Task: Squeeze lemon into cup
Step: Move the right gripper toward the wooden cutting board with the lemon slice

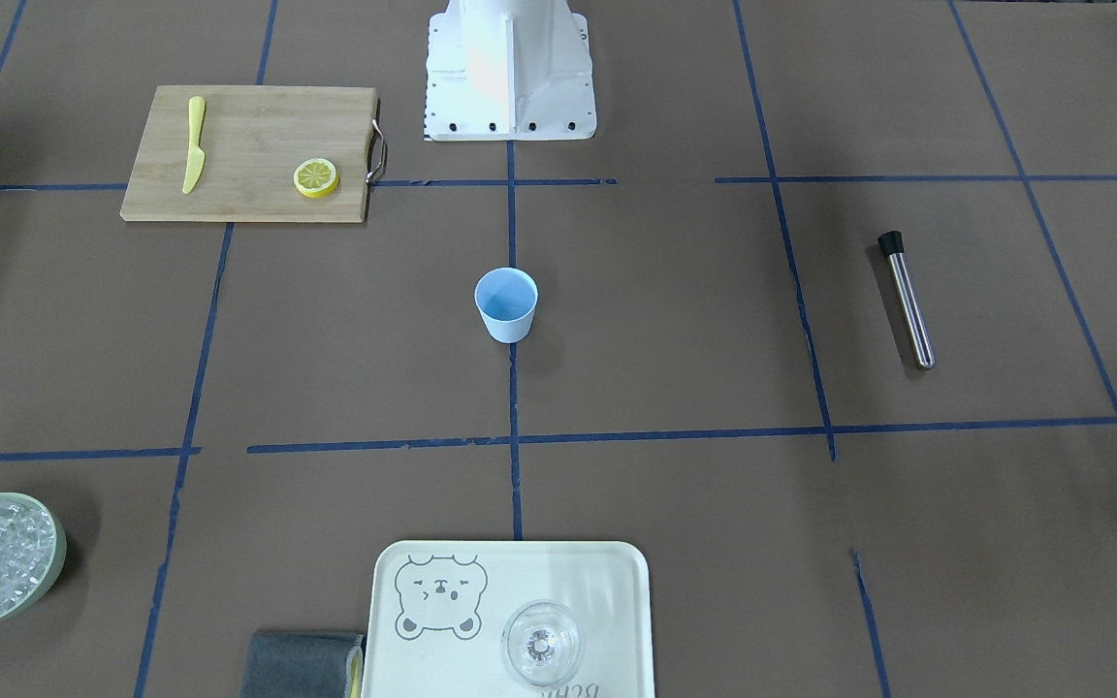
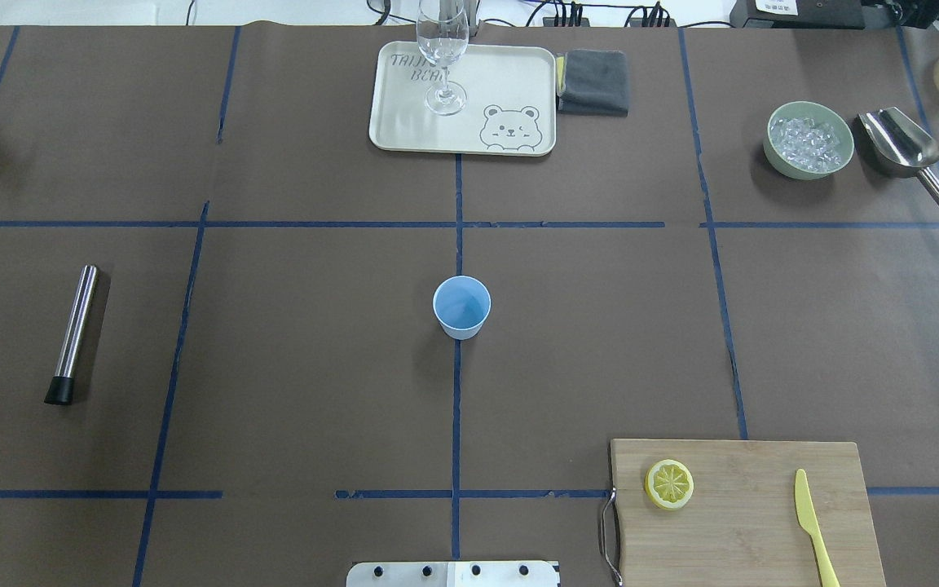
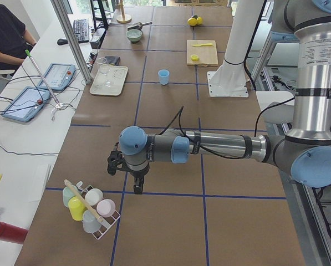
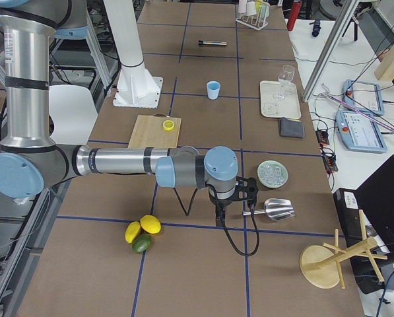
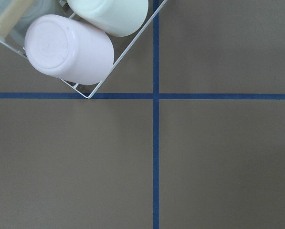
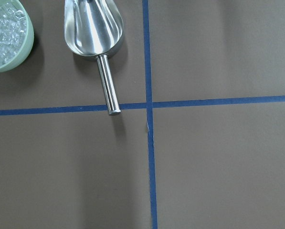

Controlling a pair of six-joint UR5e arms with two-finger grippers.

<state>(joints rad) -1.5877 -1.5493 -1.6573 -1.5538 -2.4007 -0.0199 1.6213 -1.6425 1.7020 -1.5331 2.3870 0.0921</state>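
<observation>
The lemon (image 2: 669, 483), a small round yellow sliced piece with a wheel-pattern face, lies on a wooden cutting board (image 2: 747, 522) at the near right of the overhead view. It also shows in the front-facing view (image 1: 316, 177). The light-blue cup (image 2: 461, 306) stands upright and empty-looking at the table's middle (image 1: 506, 303). My left gripper (image 3: 129, 178) hangs over the left part of the table, next to a cup rack. My right gripper (image 4: 231, 198) hangs over the right part, near the scoop. Both show only in the side views, so I cannot tell whether they are open or shut.
A yellow knife (image 2: 812, 522) lies on the board. A green bowl of ice (image 2: 810, 139) and a metal scoop (image 2: 905, 151) sit far right. A tray (image 2: 404, 122) bears a clear glass (image 2: 442, 57), with a grey cloth (image 2: 593, 81) beside it. A metal rod (image 2: 74, 334) lies left. Whole citrus fruits (image 4: 142, 232) lie near the right arm.
</observation>
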